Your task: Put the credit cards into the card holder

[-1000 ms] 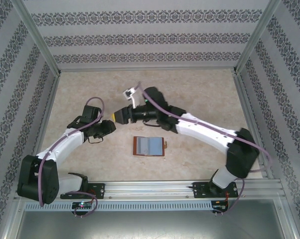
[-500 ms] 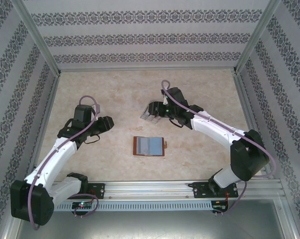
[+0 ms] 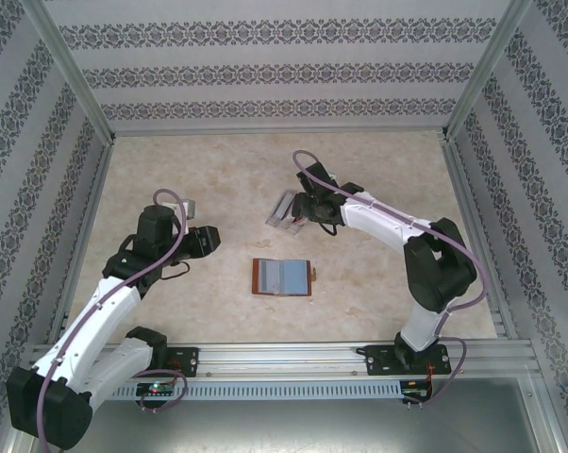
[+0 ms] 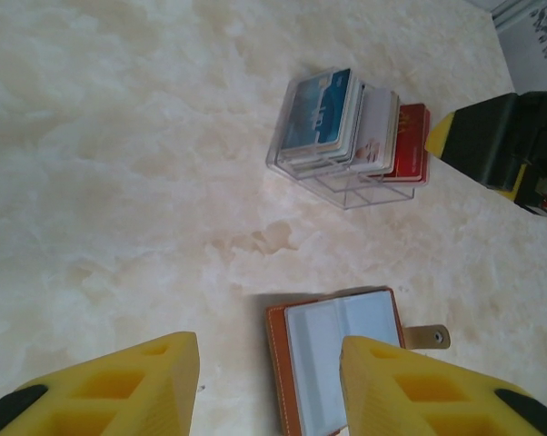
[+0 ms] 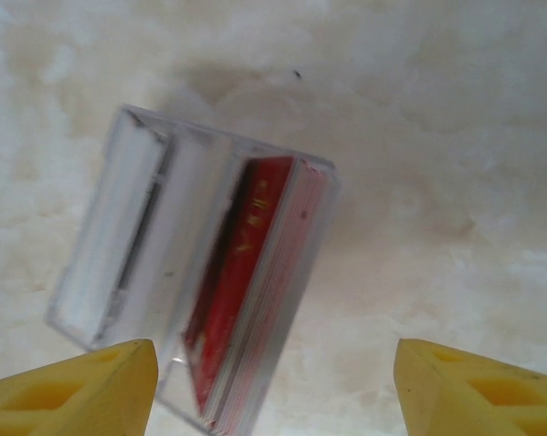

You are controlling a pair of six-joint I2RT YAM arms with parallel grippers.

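Observation:
The credit cards (image 4: 321,111) stand on edge in a small clear box (image 3: 282,209) behind the table's middle: a blue one on the left, white ones in the middle, a red one (image 5: 242,282) on the right. The card holder (image 3: 283,277) lies open and flat, brown cover down, pale grey pockets (image 4: 333,338) up. My right gripper (image 5: 273,391) hovers open over the box's red-card end, its yellow fingers (image 5: 92,386) wide apart. My left gripper (image 4: 269,381) is open with nothing in it, left of the holder and pointing at it.
The beige marbled table (image 3: 190,170) is walled by patterned panels on three sides. An aluminium rail (image 3: 284,357) with both arm bases runs along the near edge. A faint stain (image 4: 264,238) marks the tabletop between box and holder.
The right arm has swung from the table's middle back to the right and brought its gripper down at the card box, jaws widening. The left gripper has risen a little and turned.

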